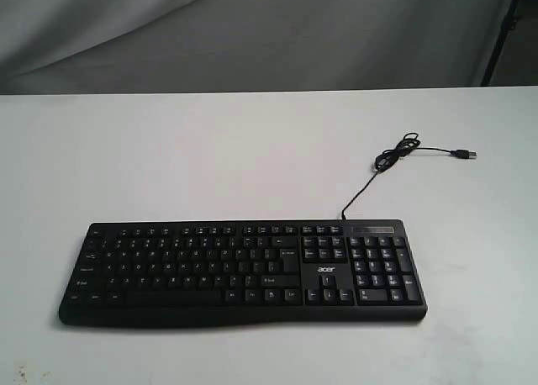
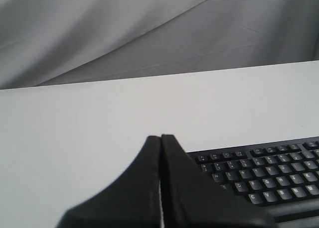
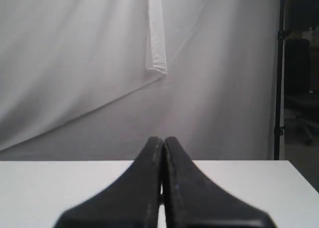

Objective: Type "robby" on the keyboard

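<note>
In the exterior view, the keyboard (image 1: 244, 271) is seen lying flat on the white table (image 1: 252, 150), its long side set across the view. A white "acer" logo (image 1: 326, 270) is printed beside the number pad (image 1: 382, 267). A thin black cable (image 1: 360, 192) is led from the keyboard's far edge across the table, is gathered in a bundle of loops, and ends in a USB plug (image 1: 464, 154) that lies loose on the surface. Behind the table a grey cloth backdrop (image 1: 252, 32) is hung.

In the left wrist view, the left gripper (image 2: 160, 138) is shown with its two black fingers (image 2: 194, 193) pressed together, and nothing is held between them. The keyboard (image 2: 269, 175) is found just past the fingertips and off to one side, part of it hidden behind one finger. The fingertips are held above the table (image 2: 89, 138), clear of the keys.

In the right wrist view, the right gripper (image 3: 163, 139) is likewise shown with its fingers (image 3: 134, 188) brought together on nothing. Bare table (image 3: 50, 188) is seen beyond the tips, with the cloth backdrop (image 3: 75, 63) further ahead and a dark upright stand (image 3: 279, 73) off to one side of it.
</note>
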Motion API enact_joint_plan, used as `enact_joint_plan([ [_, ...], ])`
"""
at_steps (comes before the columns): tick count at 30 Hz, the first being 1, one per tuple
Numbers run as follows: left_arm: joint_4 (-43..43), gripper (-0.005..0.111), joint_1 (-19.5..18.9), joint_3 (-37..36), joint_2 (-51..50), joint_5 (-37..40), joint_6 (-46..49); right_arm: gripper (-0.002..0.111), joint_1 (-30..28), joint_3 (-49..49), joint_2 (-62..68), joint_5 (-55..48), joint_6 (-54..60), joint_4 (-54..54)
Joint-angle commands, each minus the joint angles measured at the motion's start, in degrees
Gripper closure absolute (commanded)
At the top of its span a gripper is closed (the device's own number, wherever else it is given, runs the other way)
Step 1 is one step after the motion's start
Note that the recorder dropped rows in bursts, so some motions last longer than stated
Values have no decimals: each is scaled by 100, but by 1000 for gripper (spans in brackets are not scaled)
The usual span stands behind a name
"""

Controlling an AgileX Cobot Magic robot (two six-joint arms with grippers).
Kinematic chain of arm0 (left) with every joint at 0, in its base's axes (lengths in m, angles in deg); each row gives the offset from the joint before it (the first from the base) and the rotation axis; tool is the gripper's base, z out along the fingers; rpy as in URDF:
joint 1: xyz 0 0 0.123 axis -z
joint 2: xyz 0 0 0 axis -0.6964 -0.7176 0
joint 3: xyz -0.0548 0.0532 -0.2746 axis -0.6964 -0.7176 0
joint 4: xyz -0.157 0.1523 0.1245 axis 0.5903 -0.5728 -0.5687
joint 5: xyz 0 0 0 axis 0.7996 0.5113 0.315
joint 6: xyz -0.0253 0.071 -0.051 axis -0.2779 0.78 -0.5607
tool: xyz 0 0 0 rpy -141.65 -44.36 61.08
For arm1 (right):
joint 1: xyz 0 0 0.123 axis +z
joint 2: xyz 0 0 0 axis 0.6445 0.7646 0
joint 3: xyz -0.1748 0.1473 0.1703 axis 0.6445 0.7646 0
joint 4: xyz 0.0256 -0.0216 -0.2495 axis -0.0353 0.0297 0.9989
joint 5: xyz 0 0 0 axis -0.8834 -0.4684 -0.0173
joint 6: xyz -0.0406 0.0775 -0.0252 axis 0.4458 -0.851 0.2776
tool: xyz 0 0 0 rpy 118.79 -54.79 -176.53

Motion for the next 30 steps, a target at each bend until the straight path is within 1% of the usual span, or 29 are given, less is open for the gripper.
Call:
enact_joint_plan([
  [1,-27,107,36,-25,20,-31,-16,108,-42,20,-33,421,13,56],
  [8,-27,107,36,-25,20,-31,-16,108,-42,20,-33,1658,2,56],
  [10,-27,107,36,-25,20,-31,-16,108,-42,20,-33,2214,-12,56],
  [12,-27,107,36,-25,20,-31,-16,108,-42,20,-33,2693,-341,56],
  [17,-27,107,36,-25,20,-31,-16,108,-42,20,-33,3806,-1656,19],
  [21,-27,107,36,-25,20,-31,-16,108,-42,20,-33,4623,-1770,11],
  [24,-27,107,36,-25,20,-31,-16,108,-42,20,-33,5017,-1851,-65],
  [26,-27,107,36,-25,20,-31,-16,108,-42,20,-33,5194,-1964,-345],
  [28,-27,107,36,-25,20,-31,-16,108,-42,20,-33,4991,-2482,-456],
  [30,-27,107,36,-25,20,-31,-16,108,-42,-153,-33,3763,-2888,-436],
])
